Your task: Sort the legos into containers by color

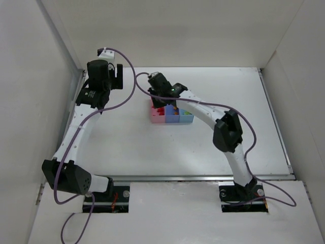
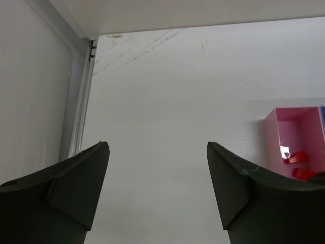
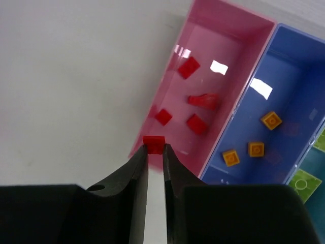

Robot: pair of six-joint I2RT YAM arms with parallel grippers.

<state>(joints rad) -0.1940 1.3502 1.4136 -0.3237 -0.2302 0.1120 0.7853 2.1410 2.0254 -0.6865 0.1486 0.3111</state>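
1. While pinching a small red brick (image 3: pixel 154 143) at the very tips of the right gripper (image 3: pixel 154 150), hangs right at the lower-left rim of the pink bin (image 3: pixel 233 14), bottom centre of the right wrist view. Jaws closed down on the brick, with only a sliver of gap below it.
2. Looks like the delivery step for a red piece: carried to its bin, not yet released.
3. Already lying in the pink bin: four red bricks (image 3: pixel 196 123). In the blue bin (image 3: pixel 299 76) beside it: three orange bricks (image 3: pixel 256 148). At the right edge: a lime-green brick (image 3: pixel 304 180) in the teal bin (image 3: pixel 316 161).
4. Probably calls next for a short push toward the upper right of that view, to bring the brick over the bin floor, then for opening the jaws. Dropped from here, could clip the wall and land on the white table (image 3: pixel 66 76).
5. Left gripper (image 2: pixel 157 147): spread wide, holding nothing, over bare table at the upper left of the top view, well apart from the bins.
6. Hard to judge: height of the held brick above the rim, and whether inside or outside the wall.
7. Cut off: most of the teal bin in the right wrist view, and all but one end of the pink bin in the left wrist view. From above, pink bin largely covered by the right wrist, bricks too small to count. Cannot tell whether any loose brick lies behind the arms.
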